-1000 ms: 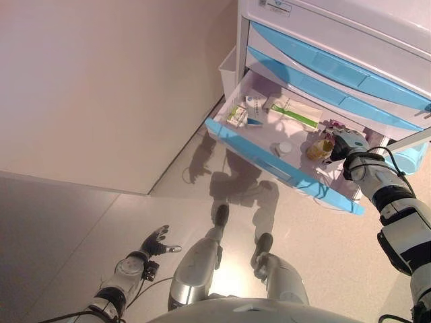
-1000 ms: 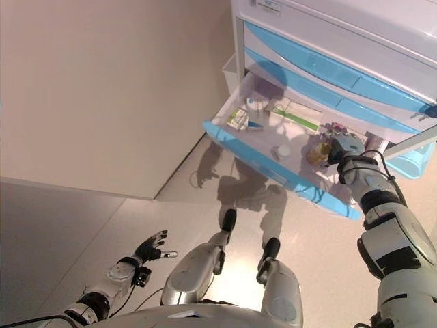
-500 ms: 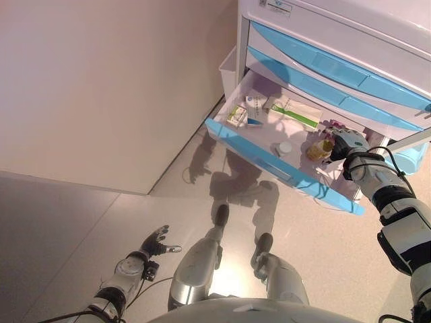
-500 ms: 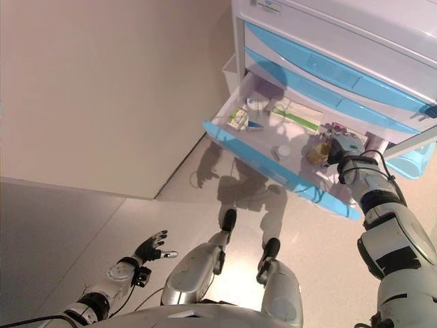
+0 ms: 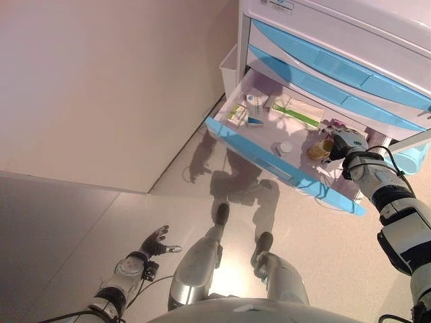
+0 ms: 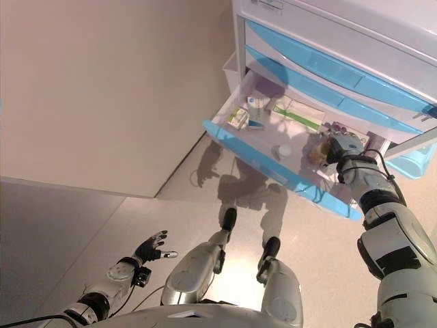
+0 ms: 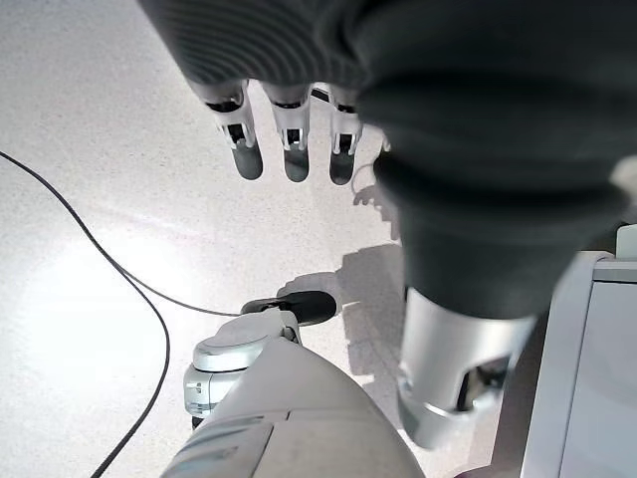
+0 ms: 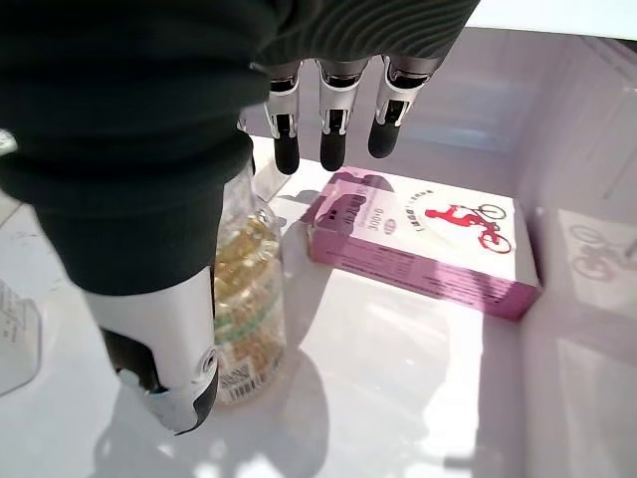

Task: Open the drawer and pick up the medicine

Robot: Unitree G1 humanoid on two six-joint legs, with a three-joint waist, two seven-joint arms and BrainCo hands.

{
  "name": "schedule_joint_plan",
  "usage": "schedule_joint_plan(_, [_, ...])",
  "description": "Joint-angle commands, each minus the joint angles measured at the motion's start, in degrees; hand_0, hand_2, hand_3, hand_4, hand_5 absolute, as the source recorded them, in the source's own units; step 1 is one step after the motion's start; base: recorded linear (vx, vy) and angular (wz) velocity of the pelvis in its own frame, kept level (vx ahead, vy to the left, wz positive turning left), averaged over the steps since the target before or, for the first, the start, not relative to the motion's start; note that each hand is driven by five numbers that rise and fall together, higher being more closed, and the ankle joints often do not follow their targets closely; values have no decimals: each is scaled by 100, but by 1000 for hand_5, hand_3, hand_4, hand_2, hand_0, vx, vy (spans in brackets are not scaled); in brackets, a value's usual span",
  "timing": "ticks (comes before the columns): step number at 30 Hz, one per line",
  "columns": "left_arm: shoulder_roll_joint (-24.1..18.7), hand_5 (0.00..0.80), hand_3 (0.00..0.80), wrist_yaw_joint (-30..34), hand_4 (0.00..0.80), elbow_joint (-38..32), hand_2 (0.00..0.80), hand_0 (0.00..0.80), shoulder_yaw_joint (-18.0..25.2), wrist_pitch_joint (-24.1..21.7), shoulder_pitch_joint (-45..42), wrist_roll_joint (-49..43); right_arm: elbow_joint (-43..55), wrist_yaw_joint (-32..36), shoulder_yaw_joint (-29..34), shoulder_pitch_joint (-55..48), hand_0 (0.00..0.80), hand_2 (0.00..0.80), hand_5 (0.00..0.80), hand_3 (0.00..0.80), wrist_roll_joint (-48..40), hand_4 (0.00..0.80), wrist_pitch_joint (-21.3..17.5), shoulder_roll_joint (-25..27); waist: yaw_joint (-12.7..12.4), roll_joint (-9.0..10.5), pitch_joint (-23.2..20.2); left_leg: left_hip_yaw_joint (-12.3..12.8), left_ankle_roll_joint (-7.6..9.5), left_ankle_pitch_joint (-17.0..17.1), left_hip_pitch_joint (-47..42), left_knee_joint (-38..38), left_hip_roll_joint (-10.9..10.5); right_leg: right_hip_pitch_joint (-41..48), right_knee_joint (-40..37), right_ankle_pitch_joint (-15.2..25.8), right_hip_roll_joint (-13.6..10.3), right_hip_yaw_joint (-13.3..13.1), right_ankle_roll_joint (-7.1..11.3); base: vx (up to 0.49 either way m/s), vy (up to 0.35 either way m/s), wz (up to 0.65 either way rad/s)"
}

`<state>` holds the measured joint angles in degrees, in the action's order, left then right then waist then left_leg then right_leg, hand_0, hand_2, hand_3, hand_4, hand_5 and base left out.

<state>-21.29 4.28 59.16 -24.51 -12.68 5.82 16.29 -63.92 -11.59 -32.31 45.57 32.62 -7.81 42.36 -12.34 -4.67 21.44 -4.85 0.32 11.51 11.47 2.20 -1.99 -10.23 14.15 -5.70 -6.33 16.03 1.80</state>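
Note:
The third drawer [image 5: 269, 160], with a light-blue front, stands pulled out of the white cabinet [image 5: 350, 27]. My right hand [image 5: 345, 142] is inside its right end, open. A clear bottle of yellow capsules [image 5: 321, 149] is right beside it. In the right wrist view the bottle [image 8: 247, 329] stands between my thumb [image 8: 164, 339] and my straight fingers [image 8: 328, 110], which reach past it. A pink box [image 8: 418, 249] lies just beyond the fingertips. My left hand [image 5: 153, 243] hangs open low over the floor, empty.
The drawer also holds a green-and-white box [image 5: 296, 111], small boxes [image 5: 237, 115] and a white round lid [image 5: 286, 146]. Two shut blue drawers [image 5: 323, 64] sit above. A white bin [image 5: 229, 67] hangs on the cabinet's left side. A wall [image 5: 101, 87] stands to the left.
My right hand has edged slightly further into the drawer beside the capsule bottle. The left hand has not moved.

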Motion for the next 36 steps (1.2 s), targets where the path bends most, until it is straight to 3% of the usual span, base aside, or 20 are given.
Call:
schedule_joint_plan(1, [-46, 0, 0, 12, 0, 113, 0, 0, -133, -146, 105, 156, 216, -80, -325, 316, 0, 0, 0, 0, -155, 0, -67, 233, -68, 300, -33, 272, 102, -1273, -92, -782, -148, -34, -637, 606, -291, -88, 273, 0, 0, 0])
schedule_joint_plan(8, [-48, 0, 0, 20, 0, 104, 0, 0, -121, -136, 106, 145, 207, -68, -333, 327, 0, 0, 0, 0, -170, 0, -64, 230, -82, 292, -13, 273, 106, -1282, -115, -783, -150, -16, -626, 593, -291, -88, 270, 0, 0, 0])
schedule_joint_plan(9, [-45, 0, 0, 18, 0, 105, 0, 0, -119, -130, 114, 148, 208, -65, -325, 326, 279, 279, 279, 279, -153, 279, -64, 227, -75, 296, -28, 267, 108, -1272, -92, -784, -154, -29, -639, 607, -292, -84, 270, 0, 0, 0])
schedule_joint_plan(10, [-50, 0, 0, 17, 0, 96, 0, 0, -121, -123, 115, 154, 222, -70, -329, 322, 477, 477, 477, 477, -153, 477, -54, 222, -74, 295, -27, 264, 108, -1271, -84, -789, -156, -35, -637, 607, -291, -88, 270, 0, 0, 0])
schedule_joint_plan(11, [-52, 0, 0, 19, 0, 96, 0, 0, -124, -121, 119, 153, 226, -71, -332, 323, 787, 787, 787, 787, -152, 787, -54, 220, -74, 295, -27, 264, 108, -1271, -80, -791, -157, -39, -636, 607, -293, -88, 271, 0, 0, 0])
schedule_joint_plan(29, [-57, 0, 0, 38, 0, 129, 0, 0, -114, -141, 106, 137, 240, -28, -340, 291, 800, 800, 800, 800, -107, 800, -95, 219, -86, 315, -34, 283, 106, -1285, -147, -758, -143, 23, -658, 600, -290, -85, 279, 0, 0, 0])
schedule_joint_plan(36, [-117, 0, 0, 95, 0, 66, 0, 0, 21, -119, 6, 52, 909, 193, -440, 250, 800, 800, 800, 800, 69, 800, -516, 404, -55, 404, -119, 295, 100, -1289, -224, -650, -126, 108, -771, 622, -255, -105, 307, 0, 0, 0])
